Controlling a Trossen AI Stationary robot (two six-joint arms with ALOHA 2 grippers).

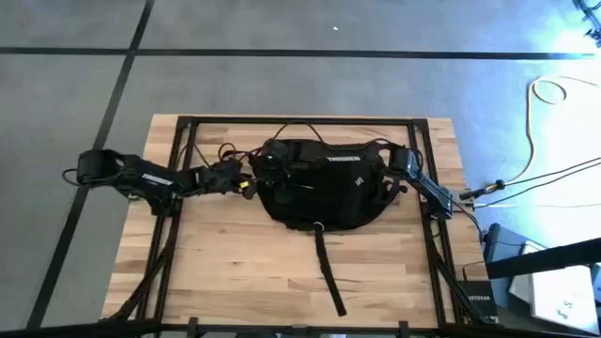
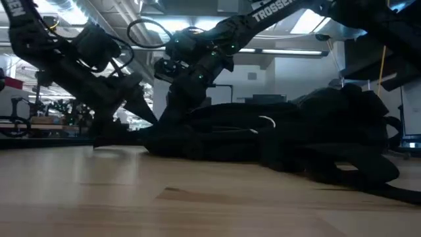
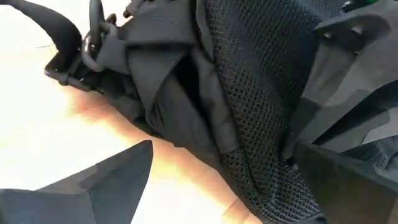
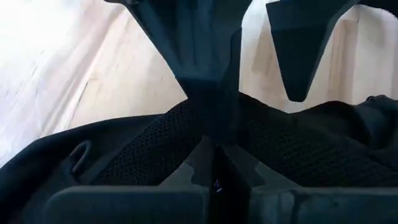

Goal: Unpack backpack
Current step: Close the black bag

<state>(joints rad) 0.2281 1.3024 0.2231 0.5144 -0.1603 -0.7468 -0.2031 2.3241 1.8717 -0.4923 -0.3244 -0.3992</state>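
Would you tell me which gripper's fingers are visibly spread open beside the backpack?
The left gripper: its fingers stand wide apart against the backpack; the right gripper's fingers are close together.

We log: two dark arms, white "TROSSEN" lettering, black looped cable, matte wedge-shaped fingers (image 3: 93,186), green indicator lights.

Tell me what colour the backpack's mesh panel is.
Black, like the rest of the backpack; the left wrist view shows it best.

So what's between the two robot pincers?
The backpack's left end, where the left pincer and right pincer are close together, shown in the high view.
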